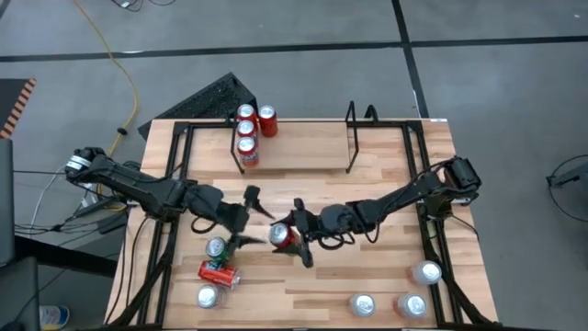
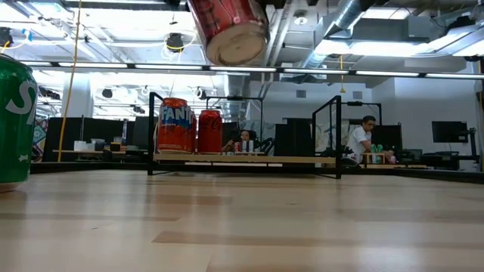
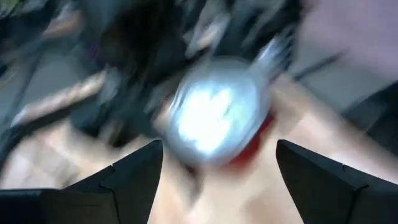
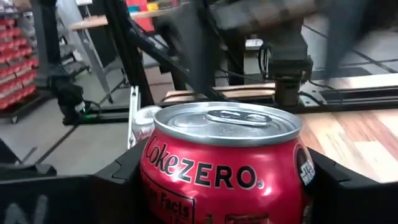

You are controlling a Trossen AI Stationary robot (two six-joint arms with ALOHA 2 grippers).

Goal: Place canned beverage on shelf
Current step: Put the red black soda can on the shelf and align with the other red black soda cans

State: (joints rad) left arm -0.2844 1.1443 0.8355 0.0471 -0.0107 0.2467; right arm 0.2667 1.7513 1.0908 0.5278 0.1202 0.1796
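A red Coke Zero can (image 4: 227,168) hangs high over the middle of the table, with my right gripper (image 1: 301,233) shut on it; the low view shows it tilted (image 2: 229,26). My left gripper (image 1: 248,219) stands open just to its left, facing the can's silver end (image 3: 214,118) without touching it. The black wire shelf (image 1: 351,138) sits at the table's far side. Several cans (image 1: 248,133) stand on its left end, among them an orange Fanta can (image 2: 175,125). My right gripper pinches the can's side wall (image 4: 152,180) between its two fingers, one on each side of the body below the rim. The fingers (image 4: 115,186) come nearly level from the table's right. The can is tilted and lifted clear of the table.
A green can (image 1: 216,248) stands below my left gripper, with a red can (image 1: 219,273) lying on its side and another can (image 1: 208,296) near the front left. Three cans (image 1: 411,306) stand at the front right. Black rails (image 1: 175,184) edge the table.
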